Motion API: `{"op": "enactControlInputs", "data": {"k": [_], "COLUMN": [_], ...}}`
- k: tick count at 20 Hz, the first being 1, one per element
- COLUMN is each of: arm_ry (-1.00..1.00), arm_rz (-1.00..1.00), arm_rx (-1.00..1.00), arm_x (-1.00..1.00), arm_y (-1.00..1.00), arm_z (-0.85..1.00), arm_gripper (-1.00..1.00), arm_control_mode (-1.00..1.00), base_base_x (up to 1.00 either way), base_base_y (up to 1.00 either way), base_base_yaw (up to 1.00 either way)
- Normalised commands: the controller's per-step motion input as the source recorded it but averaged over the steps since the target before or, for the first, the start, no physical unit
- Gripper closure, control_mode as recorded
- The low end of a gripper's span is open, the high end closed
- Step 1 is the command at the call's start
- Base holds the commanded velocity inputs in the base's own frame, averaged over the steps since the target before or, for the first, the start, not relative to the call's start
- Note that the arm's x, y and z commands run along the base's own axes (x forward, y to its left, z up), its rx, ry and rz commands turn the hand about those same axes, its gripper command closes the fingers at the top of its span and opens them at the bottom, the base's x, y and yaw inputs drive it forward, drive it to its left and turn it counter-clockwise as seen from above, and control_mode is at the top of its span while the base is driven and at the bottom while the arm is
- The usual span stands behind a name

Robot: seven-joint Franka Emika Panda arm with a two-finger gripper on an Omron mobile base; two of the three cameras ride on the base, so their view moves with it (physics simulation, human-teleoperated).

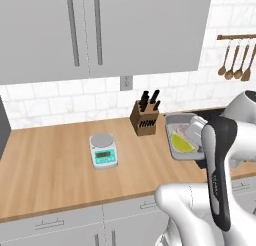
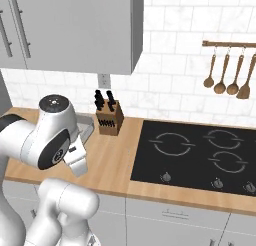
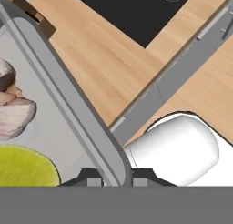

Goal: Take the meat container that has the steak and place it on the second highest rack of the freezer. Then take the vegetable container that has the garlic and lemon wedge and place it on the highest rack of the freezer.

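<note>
The long wooden counter (image 1: 55,165) carries a brown wooden knife block (image 1: 145,119) full of black-handled knives, and to the left of that block sits a small white and teal kitchen scale (image 1: 104,151). Just to the right of the knife block is the shallow clear-grey vegetable container (image 1: 176,124), with the bright yellow-green lemon wedge (image 1: 182,142) and the small pale pinkish garlic (image 3: 16,116) lying inside it. The robot's hand (image 3: 116,177) is pinched tight on the container's rim, one dark finger on each side of the edge.
</note>
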Motion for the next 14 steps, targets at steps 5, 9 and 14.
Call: {"op": "enactControlInputs", "data": {"k": [5,9,14], "arm_ry": [0.0,0.0,0.0], "arm_rz": [0.0,0.0,0.0], "arm_rx": [0.0,0.0,0.0], "arm_x": [0.0,0.0,0.0], "arm_y": [0.0,0.0,0.0], "arm_z": [0.0,0.0,0.0], "arm_gripper": [1.0,1.0,1.0], "arm_control_mode": [1.0,1.0,1.0], "base_base_x": [-0.41,-0.68,-0.45], "base_base_y": [0.05,0.15,0.35], "base_base_yaw": [0.16,0.31,0.75]}}
